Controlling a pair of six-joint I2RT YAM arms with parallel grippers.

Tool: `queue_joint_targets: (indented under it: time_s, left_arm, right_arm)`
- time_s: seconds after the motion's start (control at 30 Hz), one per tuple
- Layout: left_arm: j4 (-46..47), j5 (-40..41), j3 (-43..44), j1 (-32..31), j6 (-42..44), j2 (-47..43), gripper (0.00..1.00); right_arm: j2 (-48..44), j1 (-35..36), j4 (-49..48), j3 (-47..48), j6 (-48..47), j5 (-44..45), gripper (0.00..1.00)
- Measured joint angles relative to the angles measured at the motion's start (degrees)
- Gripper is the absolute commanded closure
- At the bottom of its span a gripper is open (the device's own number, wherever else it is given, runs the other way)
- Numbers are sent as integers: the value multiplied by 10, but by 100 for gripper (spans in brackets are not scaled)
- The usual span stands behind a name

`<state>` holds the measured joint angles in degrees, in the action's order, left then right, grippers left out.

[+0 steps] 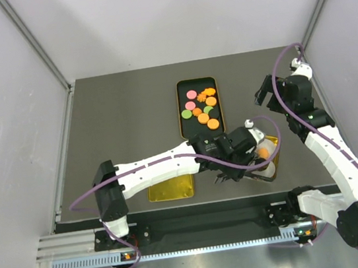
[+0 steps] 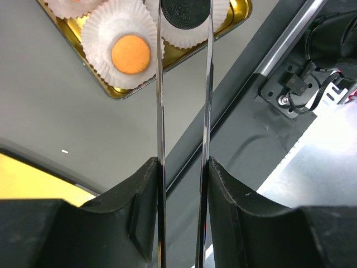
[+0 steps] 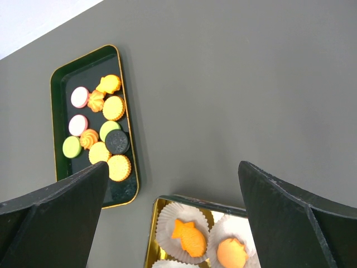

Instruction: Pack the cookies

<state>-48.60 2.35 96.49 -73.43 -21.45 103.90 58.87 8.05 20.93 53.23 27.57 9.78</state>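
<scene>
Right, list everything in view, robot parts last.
dark tray: one, black with gold rim, far middle of table
cookies: eleven, orange, yellow, pink, green, black, in dark tray
gold tin: one, gold, near right of table
paper cups: at least three, white, in gold tin
orange cookies: at least two, in the cups
yellow tray: one, near edge, left of gold tin
black cookie: one, held over a cup
left gripper: one, shut on black cookie
right gripper: one, black, open, raised at right
</scene>
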Motion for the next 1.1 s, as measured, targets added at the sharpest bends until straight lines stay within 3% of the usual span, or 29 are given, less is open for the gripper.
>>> queue_joint_targets:
  time_s: [1.1]
  left_arm:
    - [21, -10, 0, 0, -1, 26, 48]
  right_arm:
    - [0, 0, 0, 0, 0, 0, 0]
